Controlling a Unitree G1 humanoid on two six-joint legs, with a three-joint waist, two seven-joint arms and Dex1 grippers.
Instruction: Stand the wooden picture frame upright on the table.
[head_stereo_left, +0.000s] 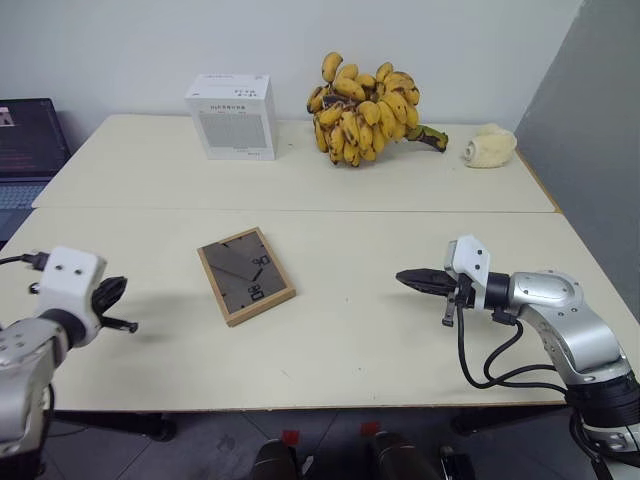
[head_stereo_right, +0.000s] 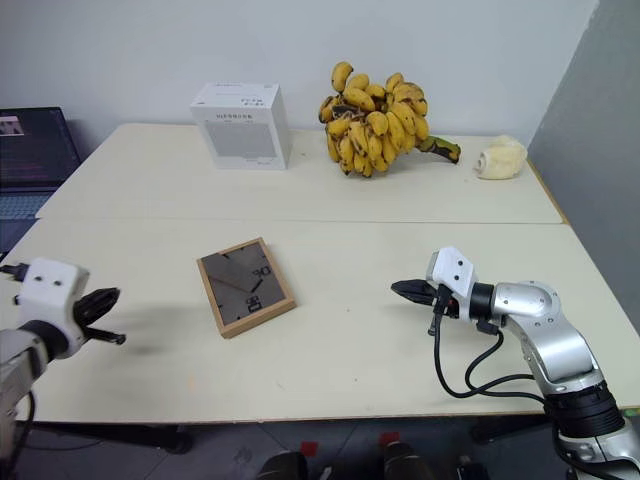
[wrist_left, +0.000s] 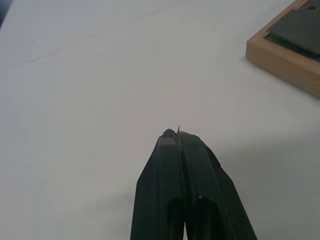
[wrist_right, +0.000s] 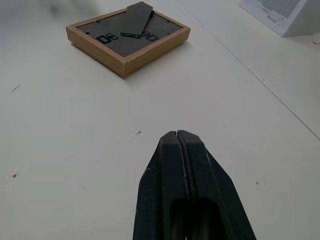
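Wooden picture frame (head_stereo_left: 246, 275) lay flat, face down, on the near half of the table (head_stereo_left: 360, 340), just left of centre, corners turned a little off the table edges. Dark grey back was up, with the fold-out stand (wrist_right: 136, 18) lying close against it. Photo side was not visible.

Progress: judged not started. Frame was not lifted, not gripped, and the stand was not swung out. Left to do: take hold, open the stand, set the frame up on its lower edge.

Left gripper (head_stereo_left: 112, 295) sat at 9 o'clock from the frame, apart from it, fingers clenched together on nothing. Right gripper (head_stereo_left: 418, 279) was at 3 o'clock, well apart, tip aimed at the frame, fingers also pressed tight and empty. Neither touched the frame.

Further out: the table seam crossed at 12 o'clock of the frame. Beyond it, at 12 o'clock, stood a white box (head_stereo_left: 232, 117); at 1 o'clock a bunch of bananas (head_stereo_left: 364, 112); further right a pale peeled-looking item (head_stereo_left: 490, 146). A laptop (head_stereo_left: 26, 140) sat off the table at 10 o'clock.

Writing: the box carried a line of dark print above a dotted grille panel, too small to read. No legible marks on the frame back.
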